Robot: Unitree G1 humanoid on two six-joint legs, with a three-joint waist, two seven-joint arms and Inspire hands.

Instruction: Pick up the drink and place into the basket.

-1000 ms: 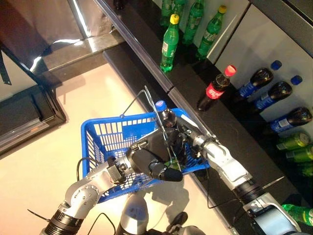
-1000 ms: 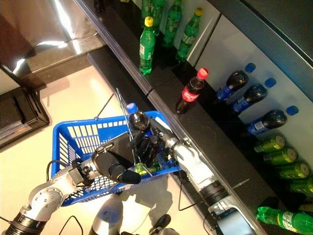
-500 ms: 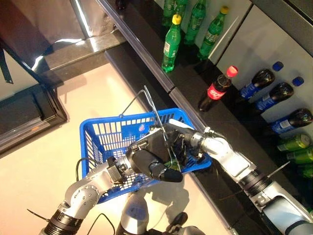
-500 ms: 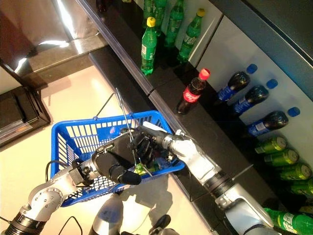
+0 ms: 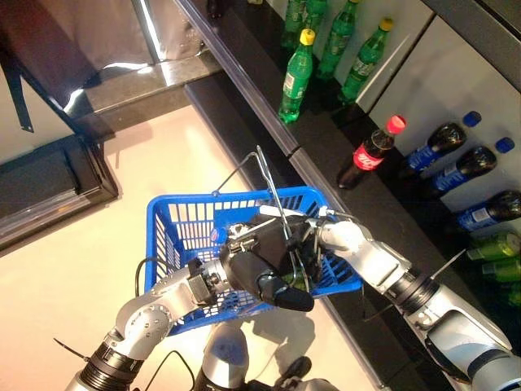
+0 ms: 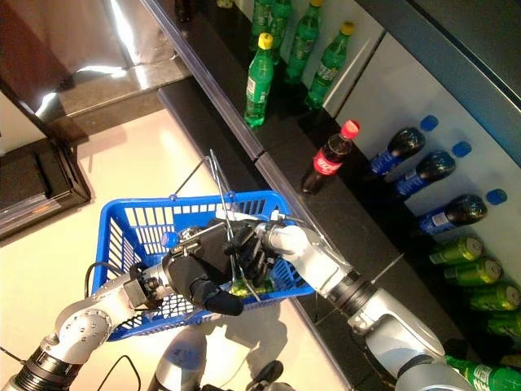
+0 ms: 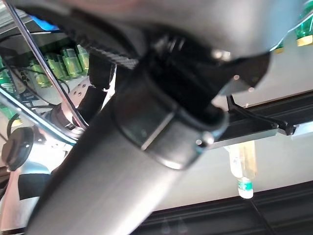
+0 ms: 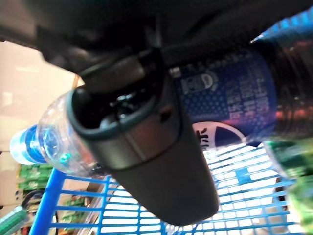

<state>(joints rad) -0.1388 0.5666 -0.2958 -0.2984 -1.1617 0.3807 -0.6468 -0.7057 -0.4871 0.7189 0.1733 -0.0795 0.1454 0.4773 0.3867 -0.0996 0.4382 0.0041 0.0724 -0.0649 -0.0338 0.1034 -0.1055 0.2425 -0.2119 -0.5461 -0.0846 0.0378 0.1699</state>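
Observation:
My left hand [image 5: 264, 273] is shut on the thin wire handles [image 5: 273, 186] of the blue basket [image 5: 163, 244] and holds it raised in front. My right hand [image 6: 252, 244] reaches inside the basket and is shut on a dark drink bottle [image 8: 230, 93] with a blue label and a blue cap [image 5: 216, 235]. The bottle lies tipped over, low inside the basket, with its cap towards the left wall. In the right wrist view the thumb [image 8: 142, 147] crosses the bottle above the blue mesh [image 8: 234, 200]. A green drink [image 6: 244, 285] lies in the basket under the hands.
A black shelf runs along the right with green bottles [image 5: 295, 77], a red-capped cola bottle [image 5: 370, 152], blue-capped dark bottles [image 5: 456, 159] and green cans [image 5: 496, 244]. A dark low cabinet [image 5: 49, 179] stands at the left on the beige floor.
My right hand has lowered the bottle from upright above the rim down into the basket and tipped it to the left. The camera has shifted slightly.

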